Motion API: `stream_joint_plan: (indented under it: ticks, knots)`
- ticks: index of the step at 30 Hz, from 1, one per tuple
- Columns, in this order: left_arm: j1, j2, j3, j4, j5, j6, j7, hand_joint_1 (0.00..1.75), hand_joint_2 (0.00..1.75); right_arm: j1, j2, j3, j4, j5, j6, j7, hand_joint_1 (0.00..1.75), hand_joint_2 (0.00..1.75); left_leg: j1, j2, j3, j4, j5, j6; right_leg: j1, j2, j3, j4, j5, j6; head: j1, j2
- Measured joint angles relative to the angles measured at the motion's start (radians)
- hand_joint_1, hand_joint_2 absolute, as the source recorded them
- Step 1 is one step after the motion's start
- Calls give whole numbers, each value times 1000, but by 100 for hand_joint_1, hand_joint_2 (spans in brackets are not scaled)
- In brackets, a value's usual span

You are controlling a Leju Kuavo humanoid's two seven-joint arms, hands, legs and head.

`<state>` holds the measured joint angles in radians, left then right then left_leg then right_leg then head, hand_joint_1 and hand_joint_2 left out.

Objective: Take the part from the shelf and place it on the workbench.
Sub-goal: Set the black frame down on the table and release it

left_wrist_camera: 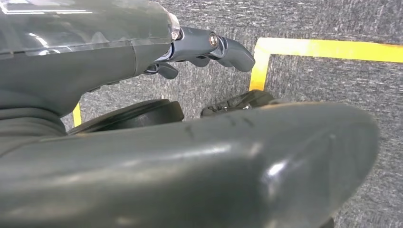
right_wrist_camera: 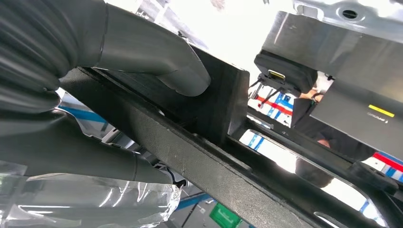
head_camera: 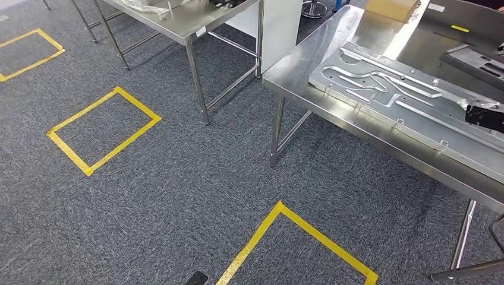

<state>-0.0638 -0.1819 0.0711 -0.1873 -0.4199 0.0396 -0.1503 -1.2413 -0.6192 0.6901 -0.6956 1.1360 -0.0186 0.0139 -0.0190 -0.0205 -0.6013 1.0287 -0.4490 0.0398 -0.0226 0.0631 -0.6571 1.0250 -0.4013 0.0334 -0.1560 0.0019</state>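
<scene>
In the right wrist view my right hand point(right_wrist_camera: 71, 71) grips a black, frame-like part point(right_wrist_camera: 214, 156), the thumb point(right_wrist_camera: 161, 57) pressed on its flat plate. In the head view the part's black end point(head_camera: 484, 116) shows at the right edge, above the steel workbench point(head_camera: 333, 41) and over a large silver stamped metal panel point(head_camera: 404, 101) lying there. My left hand point(left_wrist_camera: 142, 152) hangs over the carpet with its dark fingers point(left_wrist_camera: 214, 45) apart and nothing in it.
A dark flat piece point(head_camera: 475, 59) and a cardboard box point(head_camera: 392, 9) lie farther back on the workbench. A second steel table point(head_camera: 178, 24) stands at the upper left. Yellow tape rectangles point(head_camera: 104, 130) mark the grey carpet, one point(head_camera: 297, 237) just in front of me.
</scene>
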Motion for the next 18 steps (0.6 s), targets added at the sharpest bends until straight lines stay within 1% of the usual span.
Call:
stream_joint_plan:
  ticks: [4,10,13,14,15,16,17,18]
  knots:
    - [-1,-4,0,0,-8,3,2,0,0,33,-30,-23,-37,-13,0,1,175,175,-1,-1,-2,1,0,1,-1,0,-1,0,1,1,0,0]
    - [0,-4,0,0,-7,10,-8,0,0,53,-33,-28,-43,-13,-1,-4,175,175,-5,-1,-4,4,2,4,-8,1,-2,-1,4,6,0,0]
    - [0,-4,0,0,-7,10,-9,0,0,56,-34,-30,-43,-13,-1,-4,175,175,-8,0,-6,5,4,10,-10,2,-3,-4,9,12,0,0]
    - [0,-5,0,0,-7,10,-9,0,0,57,-36,-31,-43,-13,-2,-4,175,175,-6,2,-4,0,9,13,-9,6,-2,-7,11,16,0,0]
    - [-1,-6,0,0,-6,10,-10,0,0,58,-38,-33,-44,-13,-4,-4,175,175,-4,7,-2,-8,15,17,-9,3,-4,-6,9,19,0,0]
    - [-1,-7,0,0,-6,10,-11,0,0,59,-41,-36,-44,-12,-8,-4,175,175,-2,13,1,-19,22,22,-8,-6,-10,5,-3,22,0,0]
    - [-1,-9,1,0,-6,10,-14,0,0,61,-43,-38,-44,-12,-16,-2,175,175,1,20,3,-29,28,25,-7,-19,-23,36,-26,24,0,0]
    - [0,-10,1,0,-6,11,-16,0,0,65,-45,-41,-44,-11,-27,0,175,175,2,28,4,-34,32,27,-8,-35,-46,87,-59,26,0,0]
